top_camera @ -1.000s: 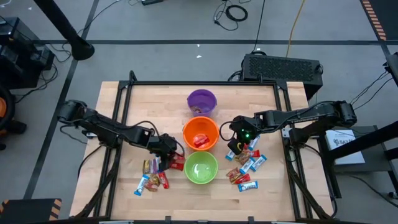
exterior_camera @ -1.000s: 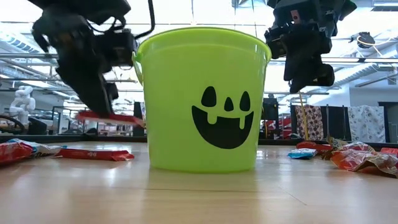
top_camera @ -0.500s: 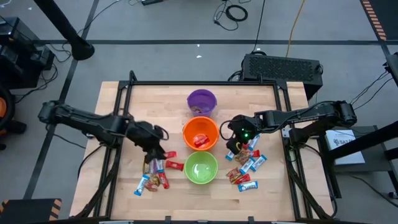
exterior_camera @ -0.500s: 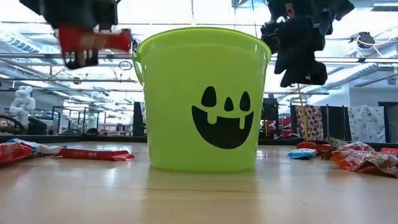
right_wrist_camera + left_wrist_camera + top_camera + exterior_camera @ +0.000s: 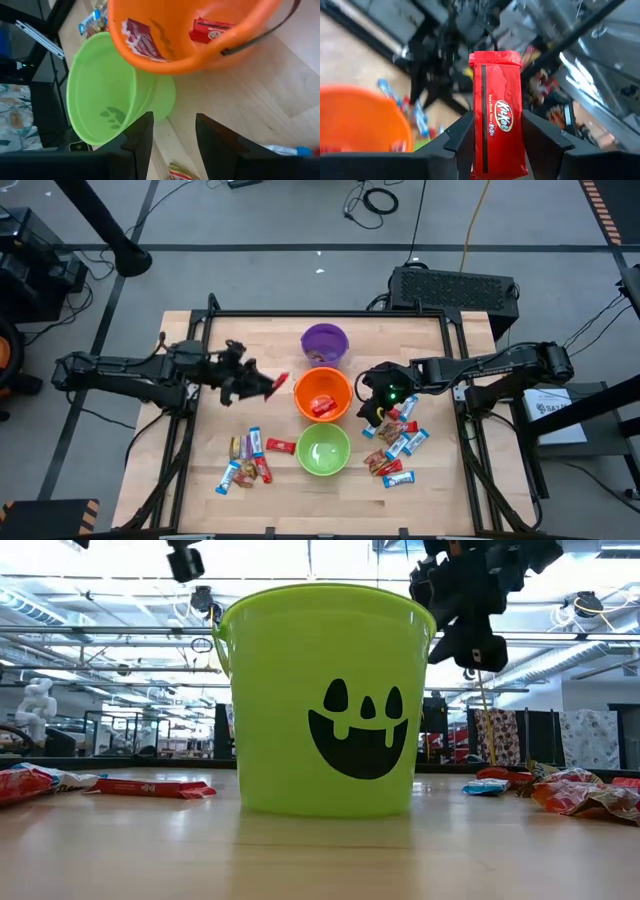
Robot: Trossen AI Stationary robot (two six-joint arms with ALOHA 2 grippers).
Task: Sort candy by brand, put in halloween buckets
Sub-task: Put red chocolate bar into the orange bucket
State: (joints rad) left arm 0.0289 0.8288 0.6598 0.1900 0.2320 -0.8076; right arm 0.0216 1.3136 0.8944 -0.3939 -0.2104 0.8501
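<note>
My left gripper [image 5: 262,386] is above the table, left of the orange bucket [image 5: 322,394], shut on a red KitKat bar [image 5: 496,115]. The purple bucket [image 5: 324,343] stands beyond the orange one, the light green bucket [image 5: 322,450] nearer. Red bars [image 5: 321,406] lie inside the orange bucket. My right gripper [image 5: 366,408] hovers open, right of the orange bucket, over scattered candy [image 5: 398,445]. More candy [image 5: 248,458] lies left of the green bucket. My left gripper pinches the red KitKat bar between its two fingers [image 5: 462,136], across its width at the end nearest the wrist [image 5: 497,155]. The bar is lifted clear and sticks out beyond the fingertips toward the orange bucket [image 5: 360,120].
A dark keyboard-like box [image 5: 455,290] sits beyond the table's far right corner. Metal frame rails [image 5: 205,340] border the wooden tabletop. In the low view the green bucket [image 5: 325,700] fills the middle, with wrappers [image 5: 150,787] on the table either side.
My left gripper has lifted the red bar off the candy pile left of the green bucket, moved toward the far edge and up, and turned so the bar points toward the orange bucket. My right gripper has shifted slightly toward the orange bucket.
</note>
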